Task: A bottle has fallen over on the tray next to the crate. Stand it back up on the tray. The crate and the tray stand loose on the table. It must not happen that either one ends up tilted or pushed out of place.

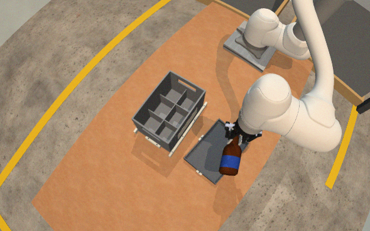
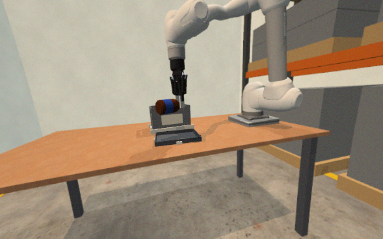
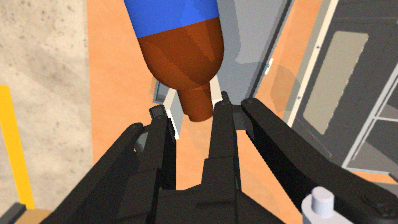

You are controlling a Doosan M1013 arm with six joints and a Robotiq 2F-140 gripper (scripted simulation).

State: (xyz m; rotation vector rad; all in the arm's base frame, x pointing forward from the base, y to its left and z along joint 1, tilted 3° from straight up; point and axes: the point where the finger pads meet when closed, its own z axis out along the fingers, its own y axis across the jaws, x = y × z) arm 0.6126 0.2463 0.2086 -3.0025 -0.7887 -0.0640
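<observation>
The brown bottle point(image 1: 233, 150) point(image 2: 162, 106) point(image 3: 182, 57) with a blue label is held in the air, lying nearly level, well above the tray. My gripper point(image 1: 235, 140) point(image 2: 180, 104) point(image 3: 196, 92) points down and is shut on the bottle's neck. The bottle's base points away from the fingers, toward the front in the top view. The dark grey tray point(image 1: 203, 154) point(image 2: 177, 136) point(image 3: 250, 55) lies flat on the table below. In the top view the bottle and gripper hide its right part. The grey crate point(image 1: 179, 137) point(image 2: 154, 120) point(image 3: 287, 112) stands beside the tray.
The crate has several compartments, which look empty in the top view. Pale strips point(image 1: 188, 129) point(image 2: 171, 129) lie along the crate's foot, on the tray's side. The robot's base plate point(image 1: 246, 58) point(image 2: 253, 121) is at the table's far end. The table's long edge runs close past the tray.
</observation>
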